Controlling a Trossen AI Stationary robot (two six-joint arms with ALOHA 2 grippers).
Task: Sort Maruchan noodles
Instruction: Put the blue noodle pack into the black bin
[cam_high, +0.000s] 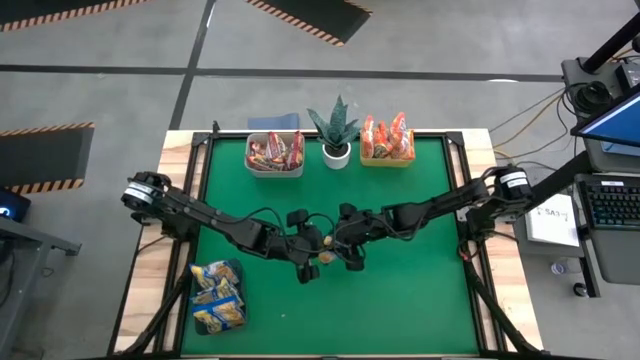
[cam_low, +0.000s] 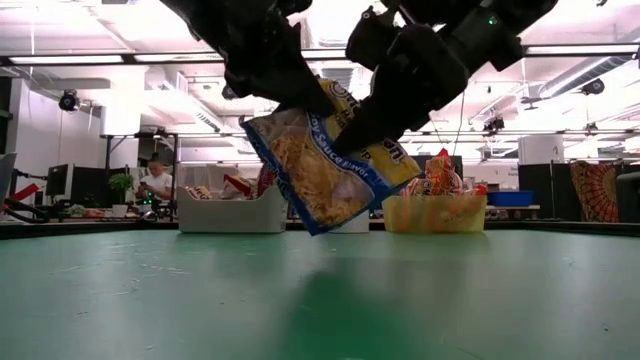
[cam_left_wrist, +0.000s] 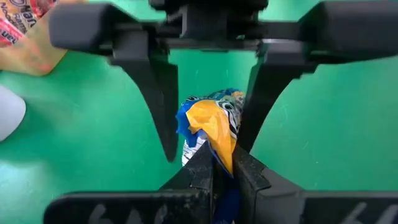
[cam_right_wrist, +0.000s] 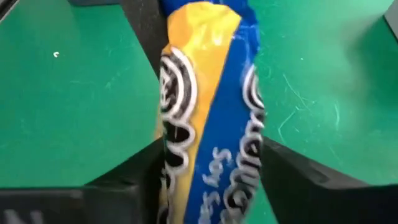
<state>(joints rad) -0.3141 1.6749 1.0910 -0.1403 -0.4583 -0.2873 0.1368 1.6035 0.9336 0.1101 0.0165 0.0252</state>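
Observation:
One yellow-blue Maruchan packet (cam_low: 322, 170) hangs in the air above the mat's middle, between both grippers. My left gripper (cam_high: 310, 262) is shut on it. My right gripper (cam_high: 346, 250) comes in from the right and is open, with one finger on either side of the packet (cam_right_wrist: 208, 106). More yellow-blue packets (cam_high: 218, 297) lie in a dark tray near the table's near left corner. Red-white packets fill a white bin (cam_high: 274, 153) at the far edge. Orange-red ones fill a yellow bin (cam_high: 387, 143) beside it. My left gripper pinches the packet's upper end (cam_left_wrist: 219, 144) between its two fingers, slanting down from the upper left. The packet is lifted clear and hangs tilted below the fingers (cam_low: 270, 70). My right gripper straddles the packet's upper right part (cam_low: 375, 150); I cannot tell whether its fingers (cam_left_wrist: 256, 106) touch it.
A potted green plant (cam_high: 335, 135) stands between the two bins at the far edge. The green mat (cam_high: 410, 300) is bare around and below the packet. Wooden table edges and cables flank the mat. A person sits far off in the room (cam_low: 155, 182).

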